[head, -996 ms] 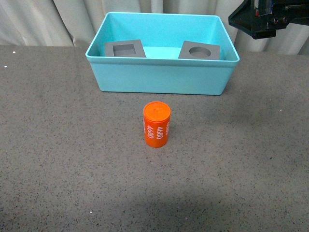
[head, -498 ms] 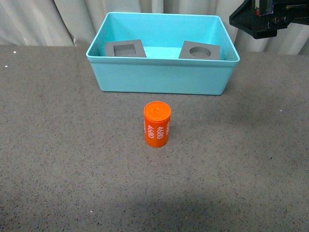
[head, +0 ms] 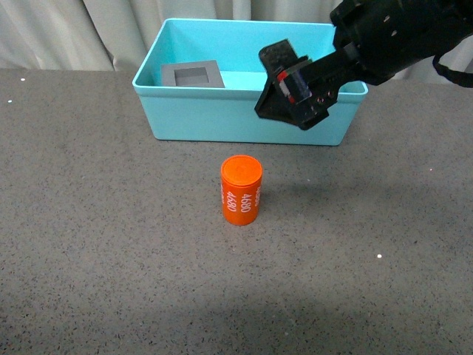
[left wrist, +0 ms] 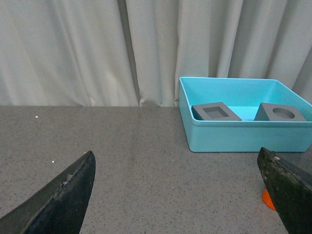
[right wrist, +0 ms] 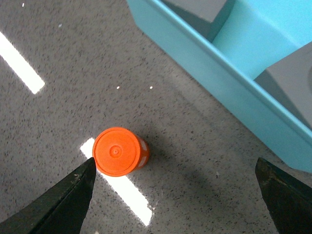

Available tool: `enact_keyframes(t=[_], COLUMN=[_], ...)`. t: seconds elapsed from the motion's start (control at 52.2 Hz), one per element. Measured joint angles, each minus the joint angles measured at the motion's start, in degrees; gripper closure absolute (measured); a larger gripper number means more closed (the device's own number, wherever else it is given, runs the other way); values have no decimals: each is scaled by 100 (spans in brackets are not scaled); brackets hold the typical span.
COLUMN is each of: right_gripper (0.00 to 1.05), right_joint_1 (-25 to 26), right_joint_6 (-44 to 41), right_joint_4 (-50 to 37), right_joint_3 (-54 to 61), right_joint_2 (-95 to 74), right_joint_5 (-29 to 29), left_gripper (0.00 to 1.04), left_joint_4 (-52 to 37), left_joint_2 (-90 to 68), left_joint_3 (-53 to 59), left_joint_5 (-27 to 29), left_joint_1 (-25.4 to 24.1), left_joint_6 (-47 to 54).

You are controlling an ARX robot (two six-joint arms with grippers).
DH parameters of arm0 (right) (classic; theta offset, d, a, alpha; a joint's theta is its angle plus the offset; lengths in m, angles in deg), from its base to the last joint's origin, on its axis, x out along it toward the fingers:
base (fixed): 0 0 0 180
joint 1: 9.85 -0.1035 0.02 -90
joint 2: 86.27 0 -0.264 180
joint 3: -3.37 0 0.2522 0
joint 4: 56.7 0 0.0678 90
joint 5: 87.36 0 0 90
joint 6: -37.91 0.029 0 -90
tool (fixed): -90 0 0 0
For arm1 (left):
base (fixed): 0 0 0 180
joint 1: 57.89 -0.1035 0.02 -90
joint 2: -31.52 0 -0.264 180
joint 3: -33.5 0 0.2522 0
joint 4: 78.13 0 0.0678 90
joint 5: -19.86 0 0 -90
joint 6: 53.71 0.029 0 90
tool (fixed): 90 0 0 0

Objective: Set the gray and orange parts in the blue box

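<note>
Box (head: pixel 244 118) holds square-recess cube (head: pixel 192 74) left, round-recess cube (left wrist: pixel 282 113) right; cylinder (head: pixel 241 191) stands before it.

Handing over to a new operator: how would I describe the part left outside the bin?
Find the large light-blue plastic bin at the back of the dark speckled table. Just before its near wall a small orange cylinder stands upright on the table. Unlike the two matte gray cubes inside the bin, it is round, marked "4680" in white.

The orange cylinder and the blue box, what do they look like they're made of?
The orange cylinder: likely matte plastic, given its even color, dull top and white printed 4680. The blue box: probably smooth molded plastic, given its uniform turquoise, thin rimmed walls and faint sheen.
</note>
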Motion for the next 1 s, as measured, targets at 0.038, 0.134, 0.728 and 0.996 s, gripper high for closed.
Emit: enact_keyframes(t=[0.038, 0.134, 0.728, 0.996], right_gripper=[10, 10, 10, 32], right_joint_1=[-48, -151, -796, -887], right_joint_6=[-94, -356, -750, -713], right_joint_4=[175, 535, 767, 918], right_joint_3=[-94, -221, -820, -1108], right_joint_2=[-101, -321, -1386, -1740], right_joint_5=[22, 77, -164, -553], left_gripper=[7, 7, 7, 7], left_joint_4=[0, 0, 0, 0], left_joint_2=[0, 0, 0, 0], left_joint_3=[0, 0, 0, 0], left_joint_5=[0, 0, 2, 0], left_joint_1=[0, 0, 0, 0], left_joint_6=[0, 0, 0, 0])
